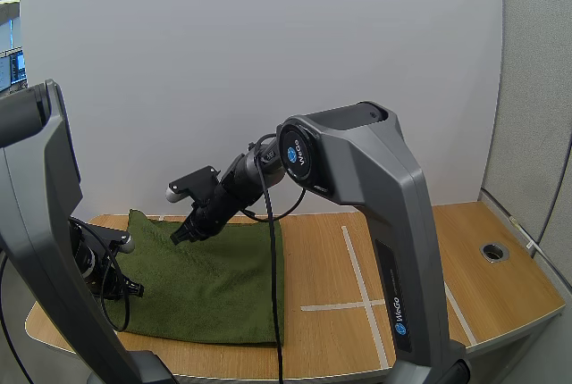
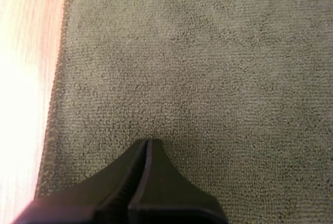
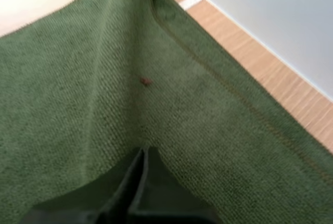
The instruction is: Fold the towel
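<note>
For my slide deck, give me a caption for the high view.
Left pincer and right pincer, both shut, down at a green towel on a wooden table.

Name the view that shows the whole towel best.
The high view: the towel lies nearly whole on the table. Left wrist view: a patch with one hem; right: a creased patch near its edge.

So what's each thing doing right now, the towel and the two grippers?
green towel: lying on the wooden table, with a ridge in the cloth by the right gripper.
left gripper: shut, tips down at the green towel near its side edge.
right gripper: shut, tips at the green towel near its far edge.
</note>
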Motion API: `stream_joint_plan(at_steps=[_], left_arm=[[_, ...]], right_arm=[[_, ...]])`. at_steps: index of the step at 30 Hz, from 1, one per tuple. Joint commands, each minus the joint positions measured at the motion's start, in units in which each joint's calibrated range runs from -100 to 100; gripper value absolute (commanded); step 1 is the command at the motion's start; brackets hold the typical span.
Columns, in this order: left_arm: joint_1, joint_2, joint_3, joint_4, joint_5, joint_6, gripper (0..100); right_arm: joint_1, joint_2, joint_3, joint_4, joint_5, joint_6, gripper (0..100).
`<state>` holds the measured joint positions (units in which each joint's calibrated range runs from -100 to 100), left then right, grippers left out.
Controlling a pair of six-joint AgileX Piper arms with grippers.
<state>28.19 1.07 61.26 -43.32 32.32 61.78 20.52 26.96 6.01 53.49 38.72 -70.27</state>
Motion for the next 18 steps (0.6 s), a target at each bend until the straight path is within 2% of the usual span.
stream_joint_plan(at_steps=[1,8,15,18], left_arm=[[-0.20,2.0,0.9,0.9,-2.0,-0.2,0],[-0.20,2.0,0.9,0.9,-0.3,-0.2,0],[-0.20,2.0,0.9,1.0,-0.3,-0.2,0],[-0.20,2.0,0.9,1.1,0.3,-0.2,0]], right_arm=[[0.0,2.7,-0.4,0.3,-3.7,-0.5,0],[0.0,4.3,-0.5,-0.6,-15.4,-0.5,0],[0.0,4.3,-4.0,-0.6,-17.5,-0.6,0],[0.0,4.3,-4.0,-0.6,-23.0,-0.6,0]])
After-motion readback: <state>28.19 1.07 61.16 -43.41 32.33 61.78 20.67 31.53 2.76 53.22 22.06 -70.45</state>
